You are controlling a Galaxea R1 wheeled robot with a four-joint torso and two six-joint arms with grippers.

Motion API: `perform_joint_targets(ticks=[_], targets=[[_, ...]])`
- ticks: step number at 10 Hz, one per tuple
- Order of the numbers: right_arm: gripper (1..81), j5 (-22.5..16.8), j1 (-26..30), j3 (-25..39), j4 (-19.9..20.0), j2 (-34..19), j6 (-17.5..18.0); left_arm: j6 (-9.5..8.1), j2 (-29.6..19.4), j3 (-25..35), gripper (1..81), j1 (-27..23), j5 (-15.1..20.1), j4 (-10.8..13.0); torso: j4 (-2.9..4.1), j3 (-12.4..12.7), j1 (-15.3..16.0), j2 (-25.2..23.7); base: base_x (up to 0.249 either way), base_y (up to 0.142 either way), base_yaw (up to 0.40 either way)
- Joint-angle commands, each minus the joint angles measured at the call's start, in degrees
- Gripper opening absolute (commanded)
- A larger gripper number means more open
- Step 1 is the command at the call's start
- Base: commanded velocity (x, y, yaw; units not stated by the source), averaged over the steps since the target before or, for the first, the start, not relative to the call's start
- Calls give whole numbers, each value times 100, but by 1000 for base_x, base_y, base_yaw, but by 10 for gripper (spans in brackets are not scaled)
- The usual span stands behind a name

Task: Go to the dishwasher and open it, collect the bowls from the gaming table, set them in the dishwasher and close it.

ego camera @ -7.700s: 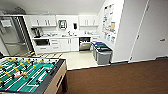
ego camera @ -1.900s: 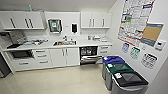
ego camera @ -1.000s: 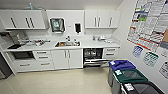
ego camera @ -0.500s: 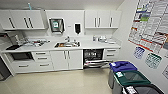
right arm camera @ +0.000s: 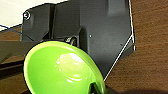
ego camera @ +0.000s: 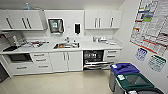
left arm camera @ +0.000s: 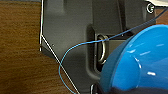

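The dishwasher (ego camera: 93, 59) stands open under the white counter, right of the sink, with its steel door (ego camera: 96, 66) lowered and a rack showing inside. A blue bowl (left arm camera: 140, 62) sits close in the left wrist view, its rim in my left gripper (left arm camera: 117, 90), which is shut on it. A green bowl (right arm camera: 62, 70) sits just as close in the right wrist view, with my right gripper (right arm camera: 96, 88) shut on its edge. Behind both bowls are the robot's dark plate and brown flooring. The gaming table is out of view.
Bins with a blue lid (ego camera: 124, 68) and a green lid (ego camera: 135, 82) stand against the right wall, just right of the dishwasher door. White cabinets (ego camera: 66, 61), a sink (ego camera: 66, 45) and a cluttered counter (ego camera: 32, 44) run along the back. Cream floor (ego camera: 62, 82) lies before them.
The camera has driven closer to the kitchen counter, so the open dishwasher looks larger and sits a little lower and further right. The foosball table seen earlier has dropped out of the picture, and the bins have slid to the lower right.
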Motion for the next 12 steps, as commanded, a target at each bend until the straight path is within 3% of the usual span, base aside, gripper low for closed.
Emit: perform_joint_targets(ticks=[1, 12], targets=[[10, -327, 217, 32, -68, -72, -13, -6, 60, 119, 10, -262, 457, -5, 0, 0, 0, 0, 127, 0, 0], [10, -327, 199, 15, -103, -63, -13, -15, 69, 119, 10, -262, 448, -14, 0, 2, -1, -5, 125, 0, 0]])
